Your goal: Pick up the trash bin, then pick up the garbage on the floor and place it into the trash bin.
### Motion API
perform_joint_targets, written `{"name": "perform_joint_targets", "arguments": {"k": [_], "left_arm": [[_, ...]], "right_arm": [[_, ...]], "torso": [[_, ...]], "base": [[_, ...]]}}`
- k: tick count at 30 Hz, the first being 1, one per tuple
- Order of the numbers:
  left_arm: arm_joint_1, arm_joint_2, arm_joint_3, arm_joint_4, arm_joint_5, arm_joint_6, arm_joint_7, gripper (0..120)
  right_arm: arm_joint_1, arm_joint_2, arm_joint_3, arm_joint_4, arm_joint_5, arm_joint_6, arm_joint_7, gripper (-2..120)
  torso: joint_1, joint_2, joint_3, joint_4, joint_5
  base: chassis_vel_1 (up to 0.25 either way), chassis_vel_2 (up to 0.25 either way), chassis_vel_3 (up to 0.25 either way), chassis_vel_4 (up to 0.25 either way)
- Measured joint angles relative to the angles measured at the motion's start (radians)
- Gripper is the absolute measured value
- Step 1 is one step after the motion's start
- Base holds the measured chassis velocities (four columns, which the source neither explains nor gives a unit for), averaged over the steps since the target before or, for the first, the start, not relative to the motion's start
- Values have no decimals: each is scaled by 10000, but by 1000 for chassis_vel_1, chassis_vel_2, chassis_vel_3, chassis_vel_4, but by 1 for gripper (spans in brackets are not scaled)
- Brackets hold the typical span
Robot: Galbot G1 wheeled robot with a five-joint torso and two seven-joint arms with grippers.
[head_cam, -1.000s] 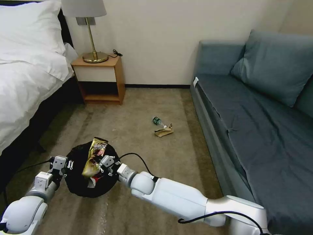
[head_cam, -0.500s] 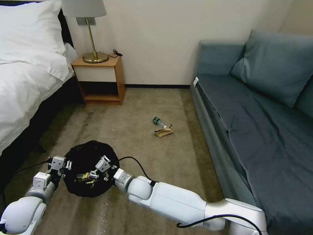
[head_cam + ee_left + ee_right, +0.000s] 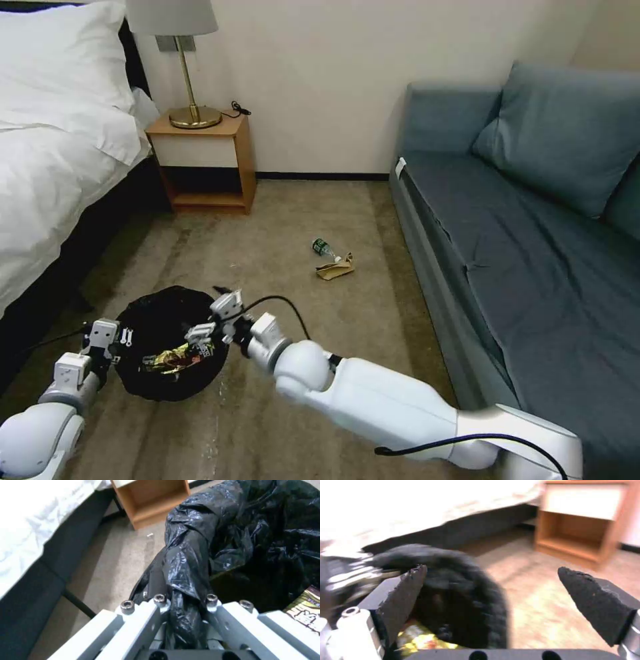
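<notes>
Starting on the left, the left claw (image 3: 115, 335) is clamped tight on the rim of the trash bin (image 3: 157, 320), pinching the crinkled black bag folded over it; you can see the plastic squeezed between its fingers (image 3: 140, 610) in the left wrist view. The bin sits low at the near left part of the carpet floor (image 3: 300, 213), beside the dark base of the bed (image 3: 60, 147).

Inside the bin lies the gold-brown snack wrapper (image 3: 175, 358), flat across the bag, with a bit of red-and-white wrapper next to it. The same wrapper peeks in at the edge of the left wrist view (image 3: 305, 610).

The right claw (image 3: 215, 319) hangs over the bin's right rim, wide open with nothing in it. Its dark pads (image 3: 408, 590) stand well apart in the right wrist view, with the bin's black rim (image 3: 460, 585) just below.

Further right and back, out in the middle of the floor, the small bottle (image 3: 323, 249) and the crumpled brown paper (image 3: 335, 268) lie touching, well apart from the bin and not far from the front of the blue sofa (image 3: 520, 220).
</notes>
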Motion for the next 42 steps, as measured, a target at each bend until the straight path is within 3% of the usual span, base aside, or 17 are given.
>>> {"name": "perform_joint_targets", "arguments": {"k": [3,6,8,9,11,18,30,42], "left_arm": [[85,48,-103,-31,1,-56,-72,4],[110,50,-150,-17,3,-82,-85,4],[184,35,-238,-4,11,-125,-97,4],[184,35,-238,-4,11,-125,-97,4],[298,14,-306,-59,17,-187,-87,4],[584,-6,-529,-256,70,-463,-19,4],[1262,-43,-776,-1231,96,-378,-26,4],[1559,-312,-995,-1452,171,-439,25,4]], "right_arm": [[-241,-855,894,727,1055,-425,321,100],[-370,-1342,1221,877,1134,-452,321,100],[-791,-2351,1918,1012,1167,-504,325,100],[-791,-2351,1918,1012,1167,-504,325,100],[-1246,-3131,2499,1133,1228,-569,418,100],[-2353,-4258,3487,1194,1341,-751,899,100],[-3867,-4005,5186,369,1002,-1053,919,100],[-4320,-3846,5429,164,499,-1010,722,100]], "torso": [[0,0,0,5,2],[0,1,-1,3,1],[0,1,0,-9,-1],[0,1,0,-9,-1],[0,2,0,-5,2],[0,2,-1,0,0],[0,2,-1,0,-1],[0,2,0,0,-3]], "base": [[0,0,0,0],[0,0,0,0],[0,0,0,0],[0,0,0,0],[0,0,0,0],[0,0,0,0],[0,0,0,0],[0,0,0,0]]}}
